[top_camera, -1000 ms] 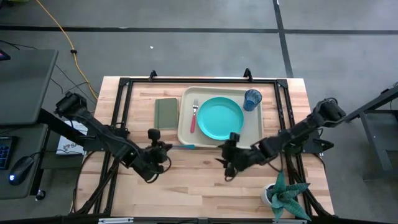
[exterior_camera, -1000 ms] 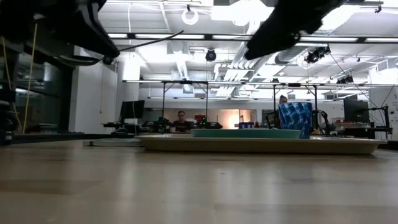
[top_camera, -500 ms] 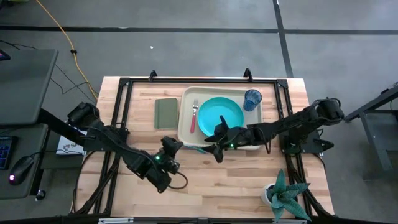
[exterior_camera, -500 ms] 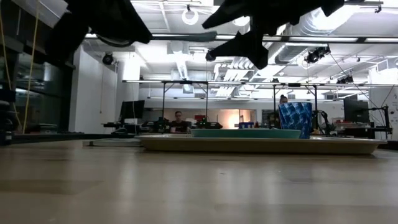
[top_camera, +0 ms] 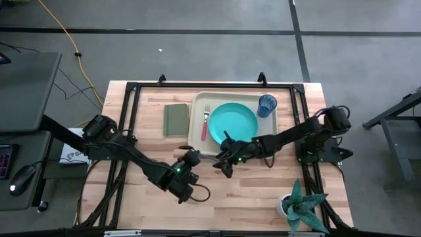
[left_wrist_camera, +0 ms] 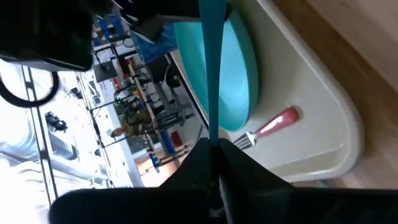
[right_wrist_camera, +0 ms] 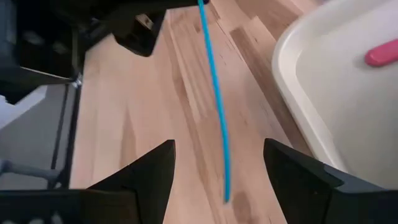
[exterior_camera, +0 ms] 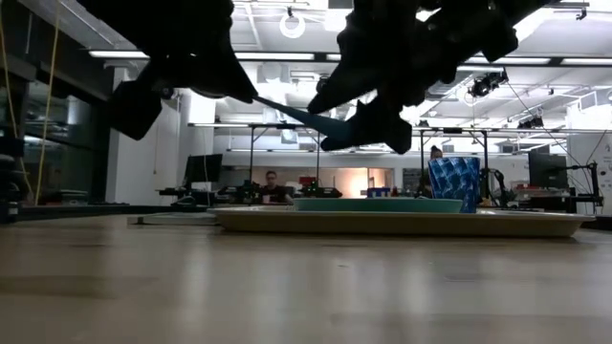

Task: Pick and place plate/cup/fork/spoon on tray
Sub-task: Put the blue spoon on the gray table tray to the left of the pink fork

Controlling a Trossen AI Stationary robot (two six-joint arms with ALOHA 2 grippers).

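Right now I hold the spoon (left_wrist_camera: 210, 68) by one end of its light-blue handle in my left gripper (top_camera: 191, 158), raised above the wood near the tray (top_camera: 197, 141), close to its front left corner. My right gripper (top_camera: 222, 160) waits spread open around the spoon's free end, touching nothing. A clean handover wants that spoon centred between those fingers before I squeeze.

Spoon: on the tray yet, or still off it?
Off. The left claw holds the spoon by one end in the air beside the tray; the right claw stands open around it.
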